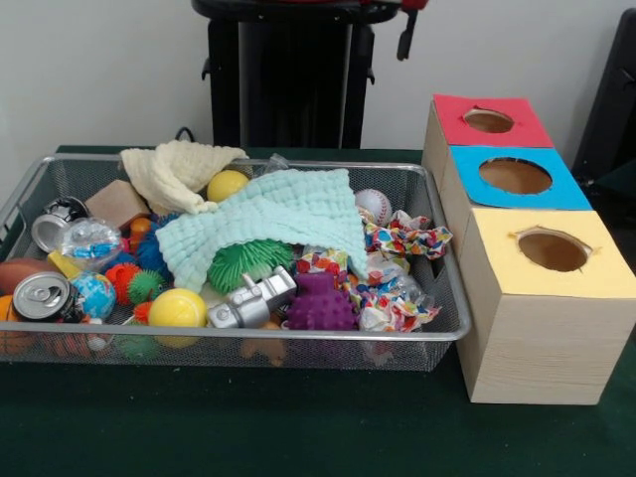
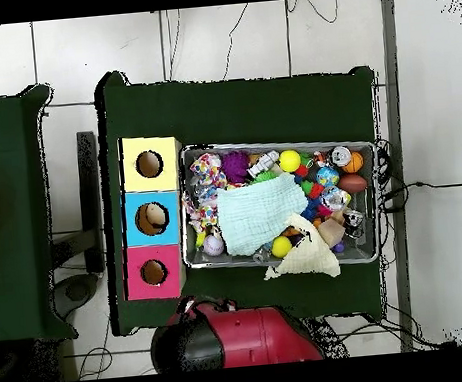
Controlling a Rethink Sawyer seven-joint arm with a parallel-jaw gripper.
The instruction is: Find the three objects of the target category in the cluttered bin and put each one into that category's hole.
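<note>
The target category is not given, so the things in play are simply the contents of the silver wire-mesh bin [image 1: 437, 333] on the dark green table [image 1: 298, 427]. In the front view a pale mint waffle-weave cloth [image 1: 273, 224] lies draped over the middle of the heap, and a cream waffle-weave cloth [image 1: 179, 169] hangs over the far rim. Both hide whatever sits beneath them. Around them lie a yellow smooth ball [image 1: 177, 308], a purple spiky rubber ball [image 1: 320, 303], a green spiky ball [image 1: 243, 263], a white baseball [image 1: 374, 206], a silver plastic toy camera [image 1: 250, 301], crumpled multicoloured wrappers [image 1: 402, 238] at the right end, and a silver drinks can [image 1: 42, 296] at the near left.

Just right of the bin stands a row of three wooden boxes with round holes: the yellow-topped box [image 1: 552, 253] nearest, the blue-topped box [image 1: 515, 177] in the middle, the red-topped box [image 1: 489, 121] farthest.

The gripper appears in both views (its red and black body [image 2: 233, 339] shows at the overhead picture's bottom edge), but whether it is open or closed cannot be told, and every object lies well apart from it.

The search would likely go best by lifting the mint cloth aside first, then picking exposed items from the top of the pile rather than digging.
</note>
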